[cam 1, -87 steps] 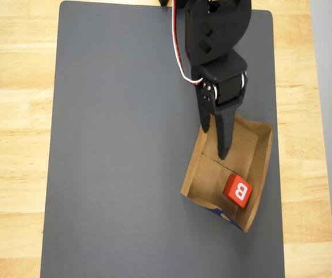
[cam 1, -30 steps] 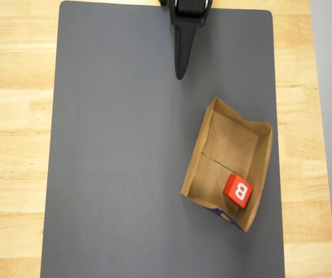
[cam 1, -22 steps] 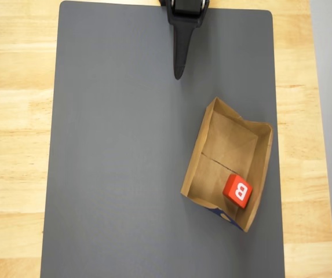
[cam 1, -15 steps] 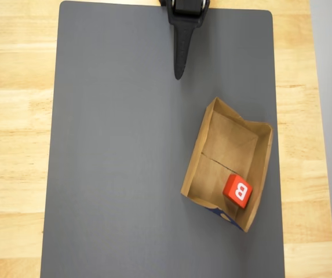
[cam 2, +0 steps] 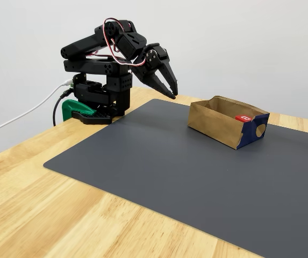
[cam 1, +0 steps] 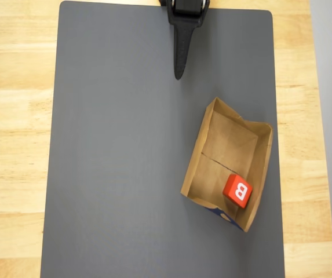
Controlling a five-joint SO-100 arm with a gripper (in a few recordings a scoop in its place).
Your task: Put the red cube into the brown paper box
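Observation:
The red cube (cam 1: 237, 190) with a white "B" on top lies inside the brown paper box (cam 1: 228, 139), in the corner nearest the blue-printed end. In the fixed view only the cube's top (cam 2: 245, 117) peeks over the box wall (cam 2: 213, 123). My black gripper (cam 1: 179, 74) is shut with nothing in it, pulled back at the mat's top edge, well apart from the box. In the fixed view the gripper (cam 2: 173, 95) hangs above the mat's far edge, pointing down, left of the box.
A dark grey mat (cam 1: 125, 150) covers the wooden table (cam 1: 15, 145). The box sits on the mat's right side. The arm's base (cam 2: 97, 94) and a green clamp (cam 2: 72, 110) stand at the table's back left, with a white cable trailing off.
A moment ago the gripper hung over the box's upper end; it has since drawn back to the mat's top edge. Over the last second nothing else visibly moved.

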